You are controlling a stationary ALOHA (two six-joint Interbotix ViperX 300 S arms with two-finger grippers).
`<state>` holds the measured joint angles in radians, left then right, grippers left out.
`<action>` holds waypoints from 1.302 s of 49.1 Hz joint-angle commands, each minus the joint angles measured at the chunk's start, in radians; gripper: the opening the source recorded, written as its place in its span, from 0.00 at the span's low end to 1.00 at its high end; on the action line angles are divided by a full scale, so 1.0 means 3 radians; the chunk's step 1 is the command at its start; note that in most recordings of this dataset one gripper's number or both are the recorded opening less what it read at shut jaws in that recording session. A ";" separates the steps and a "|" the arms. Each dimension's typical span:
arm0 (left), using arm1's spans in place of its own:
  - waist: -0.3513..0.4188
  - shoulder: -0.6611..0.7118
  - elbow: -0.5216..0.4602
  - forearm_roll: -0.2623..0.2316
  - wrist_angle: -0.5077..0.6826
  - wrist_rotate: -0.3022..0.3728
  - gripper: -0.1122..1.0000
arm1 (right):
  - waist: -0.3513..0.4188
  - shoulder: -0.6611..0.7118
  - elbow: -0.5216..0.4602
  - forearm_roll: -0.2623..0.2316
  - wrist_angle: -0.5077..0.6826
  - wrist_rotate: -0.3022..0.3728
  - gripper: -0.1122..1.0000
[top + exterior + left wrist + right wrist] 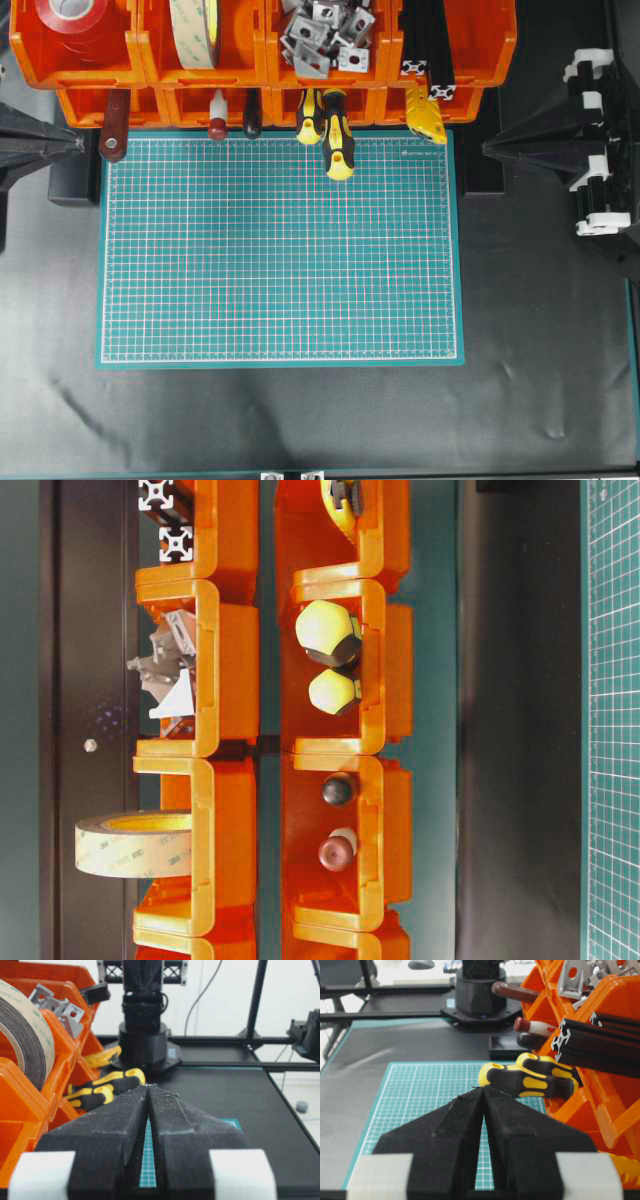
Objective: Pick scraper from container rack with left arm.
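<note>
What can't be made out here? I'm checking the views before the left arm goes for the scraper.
- Scraper blade: overhead view, hidden inside the orange rack; only the wooden handle sticks out.
- Scraper in the table-level view: cut off by the bottom edge.
- Scraper in the left wrist view: out of sight behind the rack and the shut left pincer.
- Red tape roll: overhead view, cut off by the top edge.

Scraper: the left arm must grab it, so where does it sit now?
In the overhead view the scraper hangs from the leftmost lower bin of the orange rack, its wooden handle over the green mat's top-left corner, left of the red-knobbed tool.
</note>
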<state>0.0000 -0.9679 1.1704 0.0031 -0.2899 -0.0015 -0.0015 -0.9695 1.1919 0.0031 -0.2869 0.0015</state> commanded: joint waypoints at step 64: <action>-0.1273 0.1375 -0.2449 0.1800 0.5190 -0.0312 0.10 | 0.0082 -0.0261 -0.0348 0.0036 0.0307 0.0133 0.11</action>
<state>-0.2792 -0.5737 0.4924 0.4050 1.1781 -0.0353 0.0276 -1.0508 1.1198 0.0107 -0.1979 0.0399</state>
